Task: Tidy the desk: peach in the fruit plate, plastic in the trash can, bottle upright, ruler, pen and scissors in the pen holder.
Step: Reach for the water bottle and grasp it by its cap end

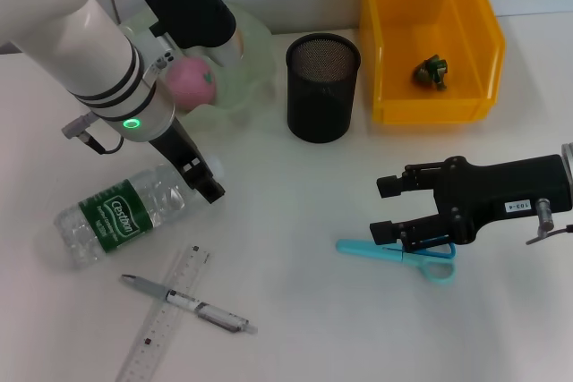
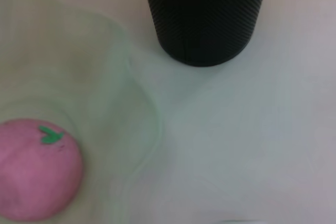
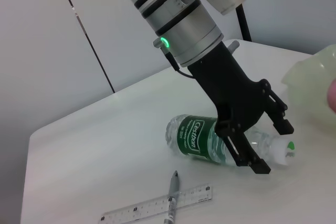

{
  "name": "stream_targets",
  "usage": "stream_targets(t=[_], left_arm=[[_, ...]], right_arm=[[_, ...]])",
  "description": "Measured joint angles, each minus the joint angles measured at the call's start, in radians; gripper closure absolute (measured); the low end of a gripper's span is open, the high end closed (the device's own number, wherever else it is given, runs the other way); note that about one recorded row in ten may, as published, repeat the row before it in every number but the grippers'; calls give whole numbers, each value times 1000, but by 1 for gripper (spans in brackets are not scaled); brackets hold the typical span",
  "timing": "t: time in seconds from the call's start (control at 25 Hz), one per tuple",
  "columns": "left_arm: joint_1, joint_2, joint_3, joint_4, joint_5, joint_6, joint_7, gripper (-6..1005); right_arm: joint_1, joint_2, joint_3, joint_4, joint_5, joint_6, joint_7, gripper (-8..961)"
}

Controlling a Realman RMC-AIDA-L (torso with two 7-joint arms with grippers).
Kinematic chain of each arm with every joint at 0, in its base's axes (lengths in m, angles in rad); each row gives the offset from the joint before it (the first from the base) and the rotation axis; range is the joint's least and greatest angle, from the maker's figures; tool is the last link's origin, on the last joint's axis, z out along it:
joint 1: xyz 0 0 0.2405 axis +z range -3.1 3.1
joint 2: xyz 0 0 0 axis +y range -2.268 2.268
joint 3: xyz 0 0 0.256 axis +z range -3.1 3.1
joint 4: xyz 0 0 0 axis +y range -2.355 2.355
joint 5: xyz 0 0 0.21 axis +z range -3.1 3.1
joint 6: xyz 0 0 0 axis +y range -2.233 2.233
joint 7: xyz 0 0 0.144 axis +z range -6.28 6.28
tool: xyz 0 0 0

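Note:
The pink peach [image 1: 190,80] [image 2: 37,171] lies in the pale green fruit plate [image 1: 255,60] [image 2: 105,77]. A crumpled bit of plastic [image 1: 431,72] sits in the orange-yellow trash can [image 1: 385,42]. On its side on the desk lies the bottle [image 1: 125,216] [image 3: 210,140]. My left gripper [image 1: 204,176] [image 3: 273,148] is open at its cap end. The pen [image 1: 188,303] [image 3: 172,198] lies across the ruler [image 1: 166,315] [image 3: 157,205]. Over the light blue scissors [image 1: 403,252] hovers my right gripper [image 1: 389,212], open. The black mesh pen holder [image 1: 322,87] [image 2: 205,14] stands between plate and bin.
The trash can stands at the back right against the wall. The desk's near edge runs close below the ruler and pen. Bare white tabletop [image 1: 295,221] lies between the bottle and the scissors.

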Motion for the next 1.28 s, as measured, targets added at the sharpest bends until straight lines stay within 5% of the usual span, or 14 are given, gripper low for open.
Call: stream_targets(t=[0.76, 0.96, 1.28], left_arm=[[5, 0, 41, -2, -18, -15, 2, 280], [7, 0, 47, -2, -16, -22, 2, 478], [8, 0, 62, 1, -21, -27, 2, 550]], right_arm=[[0, -2, 0, 0, 0, 1, 0, 184], [1, -2, 0, 0, 0, 1, 0, 186], [2, 0, 0, 0, 0, 1, 0, 189]])
